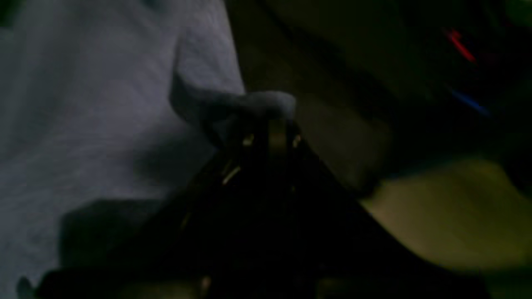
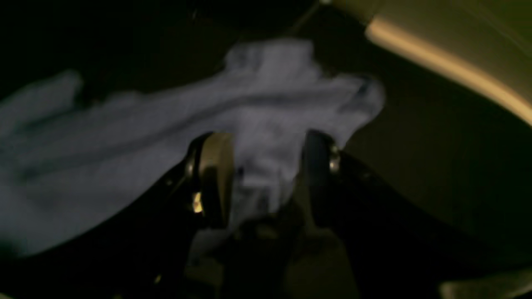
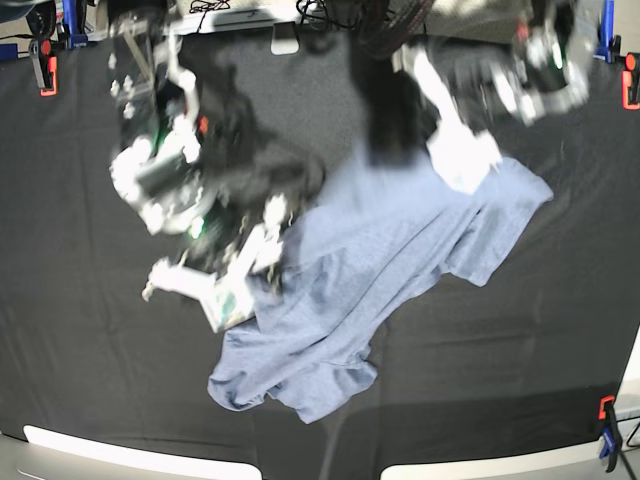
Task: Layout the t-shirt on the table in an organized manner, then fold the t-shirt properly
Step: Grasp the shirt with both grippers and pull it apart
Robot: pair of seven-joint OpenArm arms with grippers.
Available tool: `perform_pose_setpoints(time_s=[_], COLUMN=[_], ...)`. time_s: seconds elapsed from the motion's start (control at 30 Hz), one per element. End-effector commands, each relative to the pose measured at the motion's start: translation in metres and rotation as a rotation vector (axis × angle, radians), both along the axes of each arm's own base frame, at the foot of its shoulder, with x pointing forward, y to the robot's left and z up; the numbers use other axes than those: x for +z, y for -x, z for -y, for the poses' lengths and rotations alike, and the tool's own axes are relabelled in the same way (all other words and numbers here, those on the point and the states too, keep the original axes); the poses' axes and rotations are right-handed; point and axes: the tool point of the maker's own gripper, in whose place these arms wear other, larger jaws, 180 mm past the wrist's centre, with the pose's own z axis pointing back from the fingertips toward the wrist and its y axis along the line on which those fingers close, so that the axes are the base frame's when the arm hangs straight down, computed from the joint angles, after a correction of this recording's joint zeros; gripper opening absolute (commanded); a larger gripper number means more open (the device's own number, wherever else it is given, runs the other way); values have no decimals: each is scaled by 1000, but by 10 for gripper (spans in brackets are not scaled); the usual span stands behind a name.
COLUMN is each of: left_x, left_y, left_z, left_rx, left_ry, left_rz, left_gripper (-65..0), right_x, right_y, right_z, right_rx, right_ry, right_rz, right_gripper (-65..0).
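The blue-grey t-shirt (image 3: 390, 260) lies crumpled in a diagonal band on the black table (image 3: 100, 380), from upper right to lower left. My left gripper (image 3: 462, 158), blurred, is at the shirt's upper right end. In the left wrist view the left gripper (image 1: 270, 124) is shut on a pinched fold of the t-shirt (image 1: 104, 104). My right gripper (image 3: 238, 292) is at the shirt's left edge. In the right wrist view the right gripper (image 2: 266, 162) stands open, its fingers (image 2: 216, 174) about half apart with nothing between them and the t-shirt (image 2: 124, 137) well below.
Orange clamps sit at the table's edges at the left (image 3: 45, 70), right (image 3: 628, 85) and lower right (image 3: 605, 412). Blue clamps (image 3: 605, 30) stand at the far edge. Cables and gear crowd the back edge (image 3: 240, 15).
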Motion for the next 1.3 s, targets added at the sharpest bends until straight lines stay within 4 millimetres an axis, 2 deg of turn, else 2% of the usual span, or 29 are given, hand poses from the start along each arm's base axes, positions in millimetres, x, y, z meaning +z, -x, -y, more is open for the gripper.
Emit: perform_pose_setpoints(time_s=[0.0, 0.17, 0.3, 0.4, 0.5, 0.67, 0.87, 1.07, 1.17, 1.27], left_x=[10, -4, -20, -32, -37, -41, -36, -33, -28, -26], left_y=[5, 56, 91, 109, 116, 110, 82, 63, 55, 48], left_z=[3, 10, 8, 0, -11, -28, -50, -71, -76, -77], left_rx=[-1, -85, -155, -194, -222, -222, -129, -60, -32, -25], left_ry=[43, 55, -6, -69, -110, -170, -186, -220, -212, -209], left_rz=[12, -93, -191, -254, -266, -229, -161, -120, -93, -73], left_gripper=[-650, -650, -650, -650, -650, -650, -650, -650, -650, -650], right_x=[24, 45, 44, 32, -2, -67, -112, -132, -141, -147], right_y=[-9, -21, -20, -23, -28, -33, -51, -77, -84, -91], right_z=[1, 4, 2, 4, 11, 26, 48, 56, 44, 20], right_rx=[-4, -10, -2, -11, -32, -77, -140, -212, -220, -200], right_ry=[-18, -22, -37, -29, -10, 21, 22, -83, -134, -175], right_rz=[76, 132, 123, 84, -14, -192, -346, -461, -504, -536], right_gripper=[-375, -375, -375, -375, -374, -374, -374, -374, -374, -374])
